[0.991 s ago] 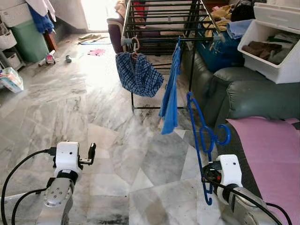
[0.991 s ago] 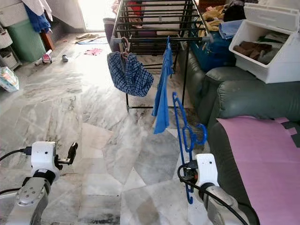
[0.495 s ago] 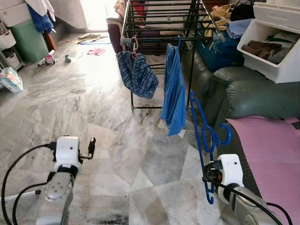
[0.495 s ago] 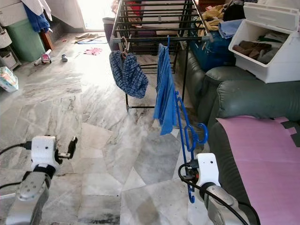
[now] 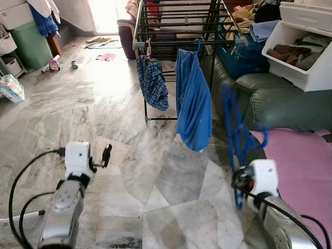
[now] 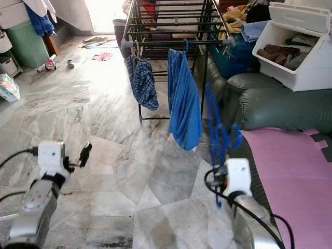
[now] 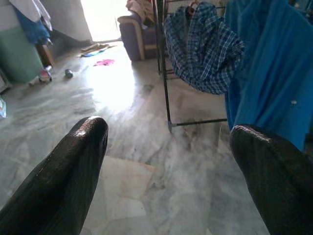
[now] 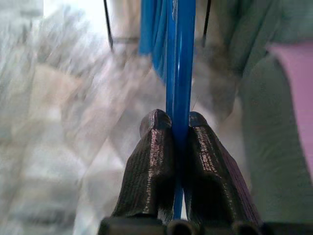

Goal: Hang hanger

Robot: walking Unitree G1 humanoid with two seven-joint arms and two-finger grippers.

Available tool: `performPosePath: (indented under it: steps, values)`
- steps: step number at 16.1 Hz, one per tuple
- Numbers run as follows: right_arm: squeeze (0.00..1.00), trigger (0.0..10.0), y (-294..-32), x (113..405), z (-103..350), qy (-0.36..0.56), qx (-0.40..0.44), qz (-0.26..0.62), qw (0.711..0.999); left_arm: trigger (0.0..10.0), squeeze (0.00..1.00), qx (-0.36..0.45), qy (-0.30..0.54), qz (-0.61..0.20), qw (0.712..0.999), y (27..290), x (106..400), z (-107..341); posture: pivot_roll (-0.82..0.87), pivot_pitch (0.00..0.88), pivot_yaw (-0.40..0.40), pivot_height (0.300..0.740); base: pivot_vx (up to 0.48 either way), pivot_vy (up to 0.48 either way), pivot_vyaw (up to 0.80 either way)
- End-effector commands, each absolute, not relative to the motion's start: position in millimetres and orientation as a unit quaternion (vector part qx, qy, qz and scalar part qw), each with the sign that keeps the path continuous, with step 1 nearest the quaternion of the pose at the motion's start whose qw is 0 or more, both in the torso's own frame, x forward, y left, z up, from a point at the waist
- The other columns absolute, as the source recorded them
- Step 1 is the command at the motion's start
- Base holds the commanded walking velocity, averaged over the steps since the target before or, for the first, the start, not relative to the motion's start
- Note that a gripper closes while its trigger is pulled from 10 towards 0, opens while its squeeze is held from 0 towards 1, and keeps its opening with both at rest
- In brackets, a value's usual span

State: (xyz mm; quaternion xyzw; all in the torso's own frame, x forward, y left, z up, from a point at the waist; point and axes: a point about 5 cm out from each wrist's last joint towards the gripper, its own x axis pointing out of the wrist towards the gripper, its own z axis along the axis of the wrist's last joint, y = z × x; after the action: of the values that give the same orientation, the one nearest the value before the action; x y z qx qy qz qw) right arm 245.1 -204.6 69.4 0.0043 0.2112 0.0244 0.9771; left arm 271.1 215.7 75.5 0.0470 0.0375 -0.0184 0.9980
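1. Gripping the blue hanger (image 8: 180, 73), the right gripper (image 8: 179, 147) has both black fingers pressed against its thin bar; the hanger stands upright and blurred above the gripper, low on the right, beside the green sofa (image 5: 280, 104).
2. Low on the left, the left gripper (image 5: 107, 154) hangs over the marble floor (image 5: 119, 119) with its fingers (image 7: 73, 166) spread wide and nothing between them.
3. Farther ahead, a blue garment (image 5: 193, 98) and a checked garment (image 5: 153, 83) hang from the front rail of the black drying rack (image 5: 176, 21).
4. A white bin (image 5: 303, 46) of clothes sits on the sofa, with a pink cloth (image 5: 306, 166) spread nearer.
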Motion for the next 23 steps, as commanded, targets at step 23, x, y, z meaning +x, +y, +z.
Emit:
performPosePath:
  steps: [23]
  values:
    - [0.0,10.0,-206.8,243.8,71.9,0.061,-0.04,-0.021,0.997,10.0,0.0,0.048,-0.02,-0.01,0.999,210.2,267.0,75.5,-0.08,0.0,0.024,0.74,0.0,0.0,0.0]
